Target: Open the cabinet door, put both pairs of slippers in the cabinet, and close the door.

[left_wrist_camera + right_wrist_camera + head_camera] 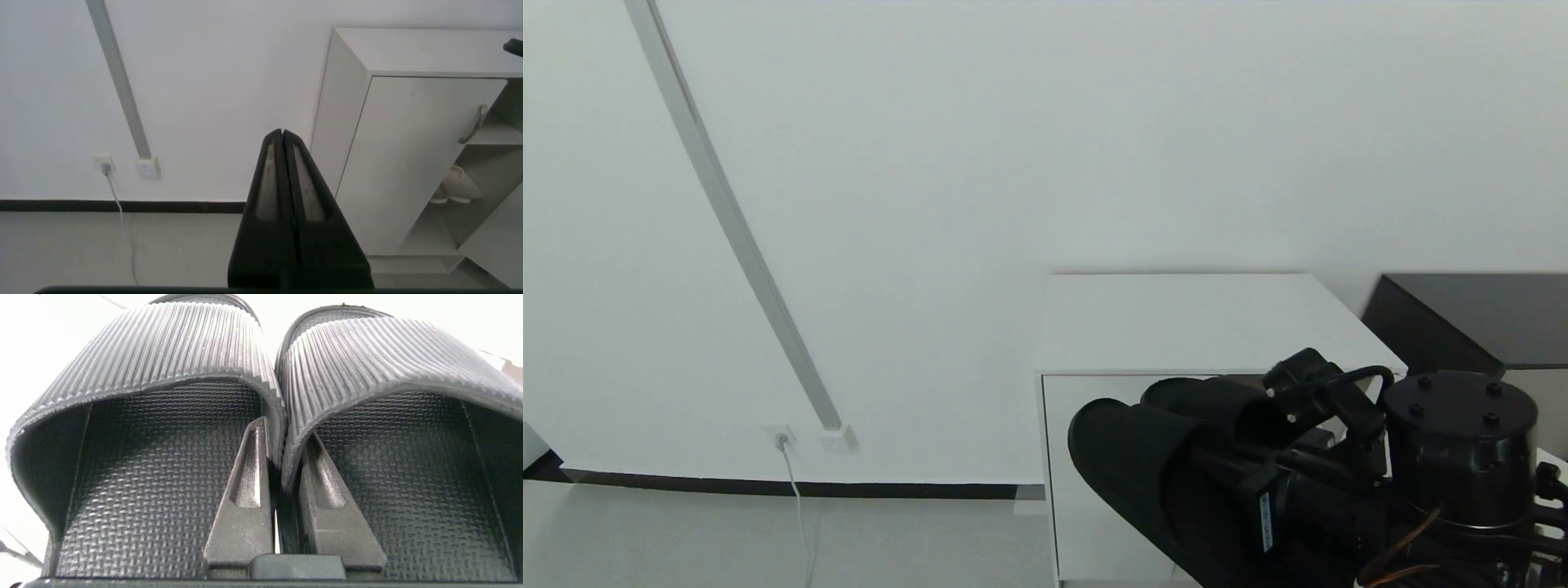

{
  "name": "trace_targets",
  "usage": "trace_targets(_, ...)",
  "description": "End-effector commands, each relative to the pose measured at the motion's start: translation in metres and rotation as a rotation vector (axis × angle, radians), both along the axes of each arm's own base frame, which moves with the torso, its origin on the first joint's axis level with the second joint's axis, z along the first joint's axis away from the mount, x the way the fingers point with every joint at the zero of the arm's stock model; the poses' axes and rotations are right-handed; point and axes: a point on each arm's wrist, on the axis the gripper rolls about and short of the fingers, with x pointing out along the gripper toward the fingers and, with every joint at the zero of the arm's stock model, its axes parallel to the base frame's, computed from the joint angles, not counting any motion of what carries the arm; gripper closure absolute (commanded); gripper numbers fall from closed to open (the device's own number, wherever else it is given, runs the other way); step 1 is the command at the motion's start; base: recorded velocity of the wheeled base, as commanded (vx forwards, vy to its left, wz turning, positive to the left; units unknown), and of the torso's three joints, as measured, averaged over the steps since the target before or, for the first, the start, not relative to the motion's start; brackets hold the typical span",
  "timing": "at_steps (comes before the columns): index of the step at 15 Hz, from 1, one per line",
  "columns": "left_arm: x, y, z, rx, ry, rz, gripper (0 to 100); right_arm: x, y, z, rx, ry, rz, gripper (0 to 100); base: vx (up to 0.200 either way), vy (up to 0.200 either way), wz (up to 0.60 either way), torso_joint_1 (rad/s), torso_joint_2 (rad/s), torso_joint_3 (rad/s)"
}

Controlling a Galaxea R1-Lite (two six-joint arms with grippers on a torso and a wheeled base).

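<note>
Fingers of the right gripper pinch the touching inner walls of the black slippers, held aloft before the white cabinet. Their toes point away from the wrist toward its closed left door, beside the open shelves where pale slippers lie. The left gripper, closed on nothing, hangs farther off.

Materials and surface finishes.
The slippers: matt black rubbery foam, straps finely ribbed, footbeds embossed in a diamond grid; right gripper: smooth matt black plastic; cabinet: smooth white laminate-like board with a faint satin sheen; wall: flat matt white paint; floor: pale, smooth, slightly glossy.
</note>
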Motion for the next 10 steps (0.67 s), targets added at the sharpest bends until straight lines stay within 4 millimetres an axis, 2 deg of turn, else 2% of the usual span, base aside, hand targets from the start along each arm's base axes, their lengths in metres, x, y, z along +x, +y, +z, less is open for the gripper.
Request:
trace_targets(1, 0.0001, 0.0000, 0.0002, 0.000, 0.000, 0.001, 100, 0.0007, 0.0008, -0.0024, -0.007, 0.006, 0.000, 100, 0.000, -0.200, 0.00, 0.012, 0.01, 0.002)
trace_targets(10, 0.0001, 0.0000, 0.0000, 0.000, 0.001, 0.001, 100, 0.0005, 0.0006, -0.0065, -0.016, 0.016, -0.001, 100, 0.000, -0.200, 0.00, 0.003, 0.00, 0.003)
